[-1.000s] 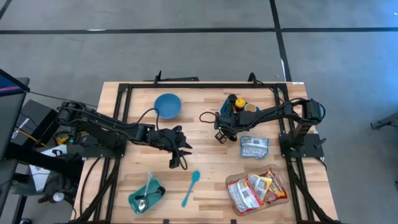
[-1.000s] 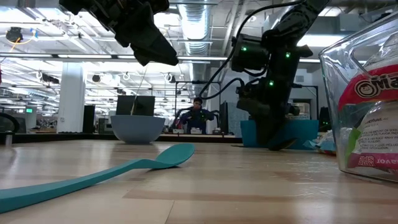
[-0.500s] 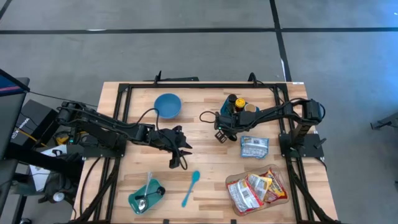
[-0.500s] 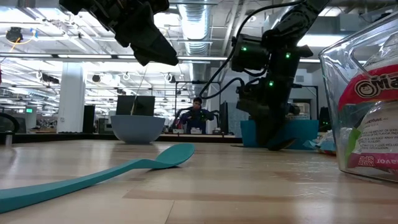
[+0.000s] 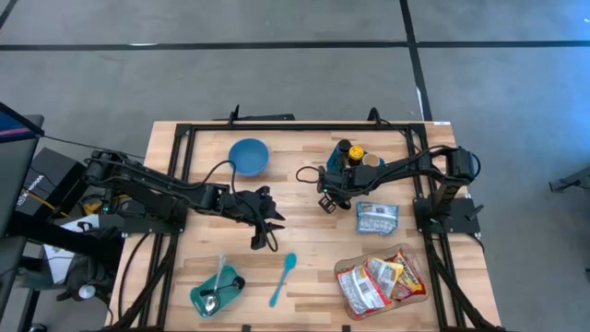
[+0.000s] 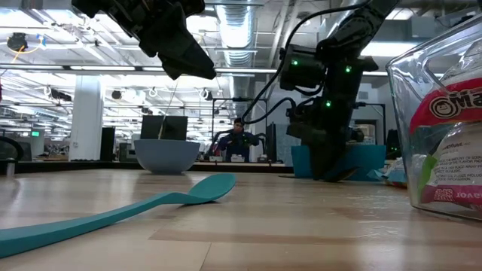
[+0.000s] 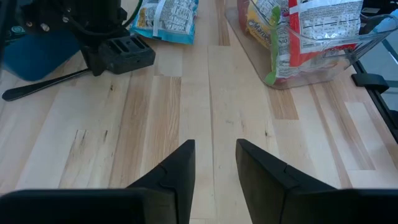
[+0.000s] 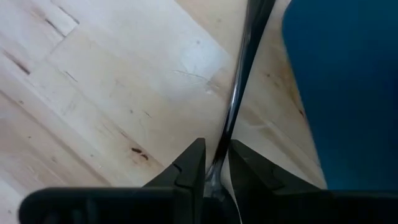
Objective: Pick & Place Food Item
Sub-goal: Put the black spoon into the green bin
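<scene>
Right gripper (image 8: 214,163) sits low beside the teal bin (image 8: 348,81), clamped on a thin dark utensil handle (image 8: 239,81). Left gripper (image 7: 214,165) hovers apart, empty.

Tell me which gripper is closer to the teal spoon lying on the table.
Left. The left gripper hangs just beside the teal spoon's bowl end, toward the table's middle. The right gripper is farther off, by the blue bin of bottles.
</scene>
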Tool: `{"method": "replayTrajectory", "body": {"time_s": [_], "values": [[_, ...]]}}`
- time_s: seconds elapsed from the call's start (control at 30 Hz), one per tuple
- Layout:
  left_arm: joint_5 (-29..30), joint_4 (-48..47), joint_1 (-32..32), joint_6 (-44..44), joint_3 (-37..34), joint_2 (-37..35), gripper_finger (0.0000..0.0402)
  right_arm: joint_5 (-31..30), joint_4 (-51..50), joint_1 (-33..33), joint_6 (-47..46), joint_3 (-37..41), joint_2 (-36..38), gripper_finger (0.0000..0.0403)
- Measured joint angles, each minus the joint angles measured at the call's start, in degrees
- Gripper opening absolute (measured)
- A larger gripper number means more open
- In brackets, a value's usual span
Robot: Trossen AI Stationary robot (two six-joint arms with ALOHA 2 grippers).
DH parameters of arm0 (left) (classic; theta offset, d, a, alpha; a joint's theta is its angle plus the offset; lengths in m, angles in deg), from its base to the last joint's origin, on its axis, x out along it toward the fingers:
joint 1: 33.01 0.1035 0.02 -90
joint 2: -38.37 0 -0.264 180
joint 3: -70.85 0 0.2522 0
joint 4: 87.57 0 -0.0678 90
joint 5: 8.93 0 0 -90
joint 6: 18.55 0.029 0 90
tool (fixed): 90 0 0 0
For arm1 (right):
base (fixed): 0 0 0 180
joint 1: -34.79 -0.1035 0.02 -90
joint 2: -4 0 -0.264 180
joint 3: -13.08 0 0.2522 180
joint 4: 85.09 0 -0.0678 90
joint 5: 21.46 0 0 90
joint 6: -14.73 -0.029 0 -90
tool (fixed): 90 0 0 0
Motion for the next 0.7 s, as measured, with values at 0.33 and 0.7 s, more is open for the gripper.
{"method": "replayTrajectory", "body": {"time_s": [0.33, 0.7], "values": [[0.01, 0.08, 0.0, 0.01, 0.0, 0.0, 0.0111, 0.19, 0.47, -0.92, -0.01, 0.06, 0.07, 0.0066], [0.01, 0.31, -0.01, 0.01, 0.0, 0.0, 0.0111, 0.17, 2.37, -3.19, -0.01, 0.06, 0.04, 0.0066]]}}
